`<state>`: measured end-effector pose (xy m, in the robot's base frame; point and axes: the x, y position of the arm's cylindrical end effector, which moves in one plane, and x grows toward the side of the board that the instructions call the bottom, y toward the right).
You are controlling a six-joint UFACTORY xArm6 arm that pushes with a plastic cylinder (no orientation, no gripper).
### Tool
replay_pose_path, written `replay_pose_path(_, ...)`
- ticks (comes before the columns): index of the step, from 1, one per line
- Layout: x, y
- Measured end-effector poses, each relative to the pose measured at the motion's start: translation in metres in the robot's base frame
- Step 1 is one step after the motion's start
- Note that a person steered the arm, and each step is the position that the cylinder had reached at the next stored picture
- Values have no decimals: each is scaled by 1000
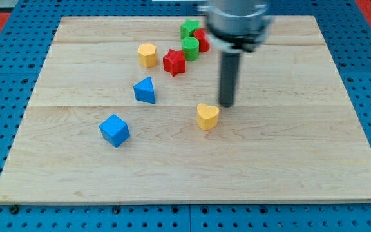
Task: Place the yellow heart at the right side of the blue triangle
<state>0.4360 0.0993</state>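
Observation:
The yellow heart lies near the middle of the wooden board. The blue triangle lies up and to the view's left of it, about a hundred pixels away. My tip stands just up and to the view's right of the yellow heart, close to its upper right edge; I cannot tell whether they touch.
A blue cube lies at the lower left. A yellow hexagon and a red star lie above the triangle. Two green blocks and a red block cluster near the view's top, beside the arm.

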Motion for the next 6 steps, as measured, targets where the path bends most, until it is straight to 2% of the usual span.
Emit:
replay_pose_path(1, 53, 0)
replay_pose_path(2, 44, -106)
replay_pose_path(3, 17, -138)
replay_pose_path(4, 37, -48)
replay_pose_path(5, -11, -29)
replay_pose_path(6, -58, -79)
